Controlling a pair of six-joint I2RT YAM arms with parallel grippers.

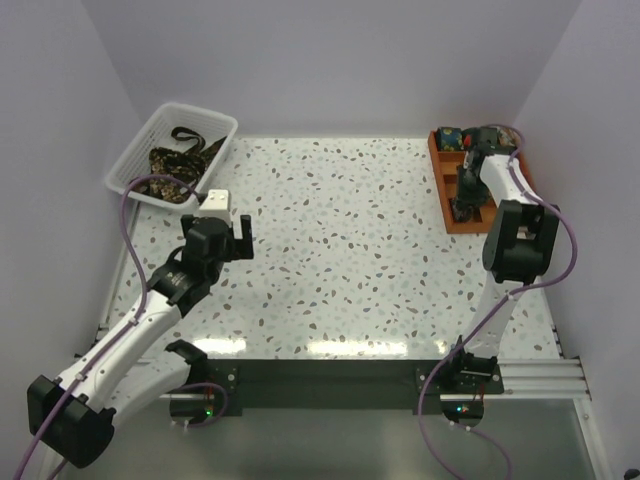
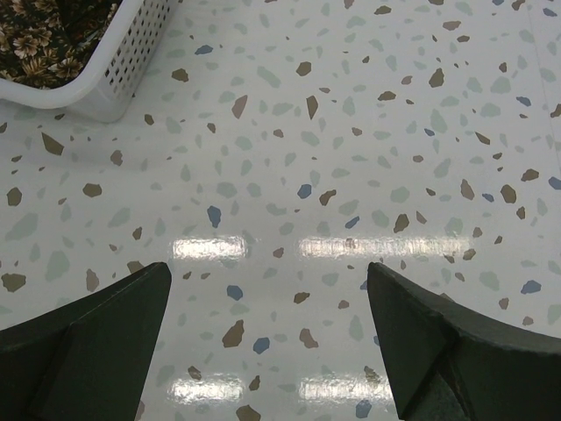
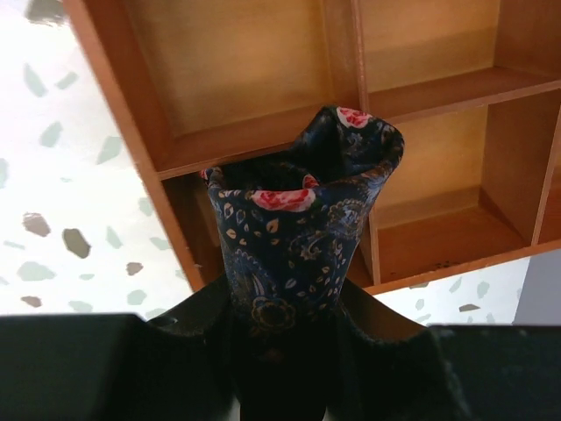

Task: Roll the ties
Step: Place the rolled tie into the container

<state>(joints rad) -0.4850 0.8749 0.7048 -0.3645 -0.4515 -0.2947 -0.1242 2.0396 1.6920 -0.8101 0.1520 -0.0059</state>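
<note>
My right gripper [image 3: 294,298] is shut on a rolled dark blue tie [image 3: 298,219] with pink roses and paisley print. It holds the roll over the orange gridded tray [image 3: 254,145], above an empty compartment. In the top view that gripper [image 1: 466,190] is at the tray [image 1: 447,215], where another rolled tie [image 1: 450,137] sits in the far compartment. Unrolled dark floral ties [image 1: 178,160] lie in the white mesh basket [image 1: 135,160]; one shows in the left wrist view [image 2: 44,35]. My left gripper [image 2: 267,338] is open and empty above the speckled table, near the basket [image 2: 123,70].
The tray stands at the table's far right against the wall side. The basket sits at the far left corner. White walls close in on three sides. The left arm [image 1: 150,310] stretches over the table's left part.
</note>
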